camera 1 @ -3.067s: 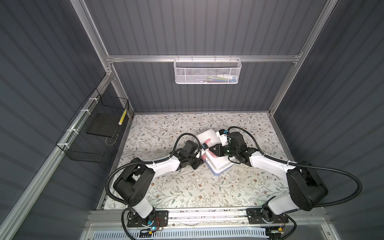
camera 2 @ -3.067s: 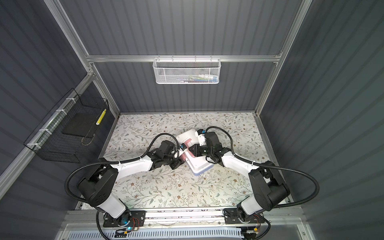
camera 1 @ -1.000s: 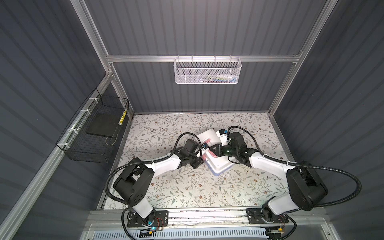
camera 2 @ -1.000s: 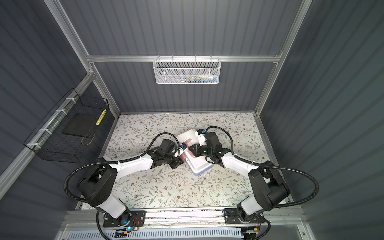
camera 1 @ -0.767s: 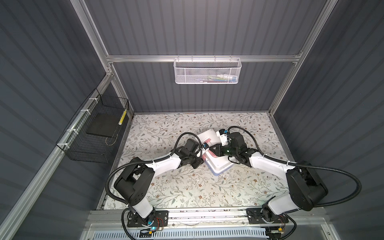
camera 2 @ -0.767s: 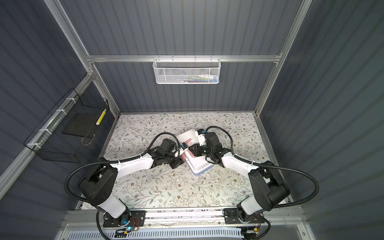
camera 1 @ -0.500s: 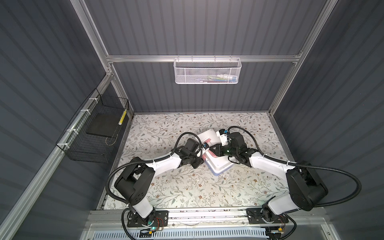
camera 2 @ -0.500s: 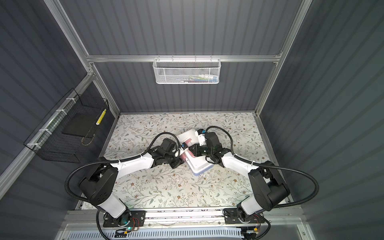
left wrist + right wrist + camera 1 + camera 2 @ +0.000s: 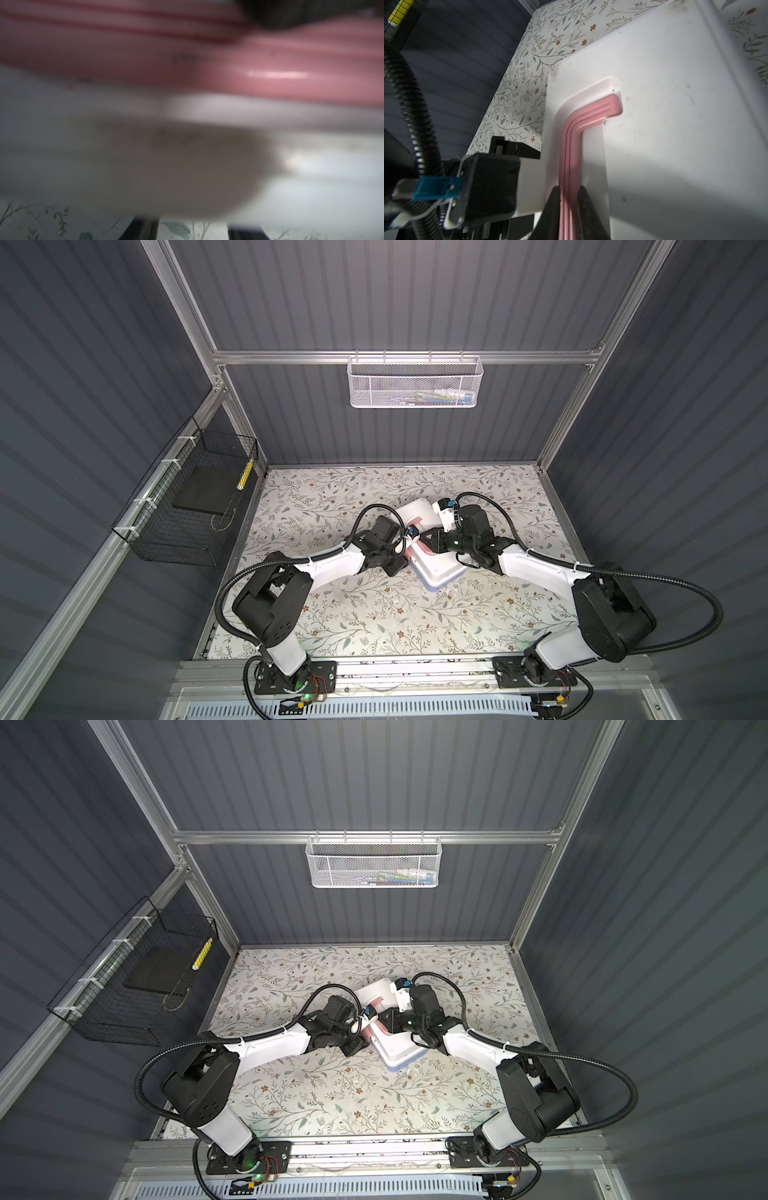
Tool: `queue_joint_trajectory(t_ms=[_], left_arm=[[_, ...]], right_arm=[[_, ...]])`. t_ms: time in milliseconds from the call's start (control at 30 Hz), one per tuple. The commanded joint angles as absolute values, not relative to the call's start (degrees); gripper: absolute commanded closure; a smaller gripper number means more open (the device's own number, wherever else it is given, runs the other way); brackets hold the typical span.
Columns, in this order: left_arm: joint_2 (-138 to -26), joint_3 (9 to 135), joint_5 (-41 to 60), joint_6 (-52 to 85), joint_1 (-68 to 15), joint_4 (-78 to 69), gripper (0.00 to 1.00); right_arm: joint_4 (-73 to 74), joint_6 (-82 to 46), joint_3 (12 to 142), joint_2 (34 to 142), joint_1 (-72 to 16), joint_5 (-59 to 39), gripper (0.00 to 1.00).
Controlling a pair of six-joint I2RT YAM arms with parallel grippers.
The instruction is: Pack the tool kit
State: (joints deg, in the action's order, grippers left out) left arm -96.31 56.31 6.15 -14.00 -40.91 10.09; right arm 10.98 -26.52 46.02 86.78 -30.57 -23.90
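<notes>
Since three seconds back almost nothing has moved: the left arm has shifted only slightly, and the rectangular plastic tool kit box (image 9: 441,572) lies where it lay. There is one box, two arms, two grippers and two baskets: one white mesh basket (image 9: 415,383) on the back wall's rail and one black wire basket (image 9: 195,506) on the left wall, holding a flat black pad and a yellow marked stick (image 9: 245,475). The box sits diagonally in the middle of the floral-patterned table top (image 9: 374,614), well apart from every wall, with bare table in front, behind and to both sides. Its white lid (image 9: 675,104) is down and scuffed with small dark marks. A ribbed pink handle (image 9: 571,145), bent at a right angle, lies sunk in a moulded recess. In both top views a thin pale blue base edge (image 9: 434,587) shows under the near corner. The right gripper (image 9: 569,205) is clamped on the pink handle, one finger on each side. The left gripper (image 9: 401,564) presses close at the box's long edge. Its wrist view is a blur of pink and white, so I cannot tell how its jaws stand.
</notes>
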Motion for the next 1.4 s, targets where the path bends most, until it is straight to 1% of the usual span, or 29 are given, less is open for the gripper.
queue_joint_trajectory(t_ms=[0,467,1133,1300,1367], left_arm=[[-97.6,59.1,5.7,-14.8,-40.5,4.3,0.75],[-98.1,56.3,6.6,-12.9,-40.5,-2.1,0.76],[-94.9,53.6,6.6,-11.6,-40.5,-5.3,0.76],[-93.5,52.1,6.3,-11.6,-40.5,-5.8,0.75],[-92.7,51.7,6.2,-11.7,-40.5,-5.7,0.72]], right_arm=[[-2.8,-27.5,41.0,92.2,-31.0,-23.4,0.81],[-3.2,-28.1,40.8,92.1,-31.3,-23.2,0.81],[-4.4,-28.1,41.1,92.2,-31.4,-22.3,0.81],[-5.0,-27.8,41.6,92.1,-31.4,-22.0,0.81],[-5.4,-27.7,41.8,92.1,-31.4,-21.9,0.81]])
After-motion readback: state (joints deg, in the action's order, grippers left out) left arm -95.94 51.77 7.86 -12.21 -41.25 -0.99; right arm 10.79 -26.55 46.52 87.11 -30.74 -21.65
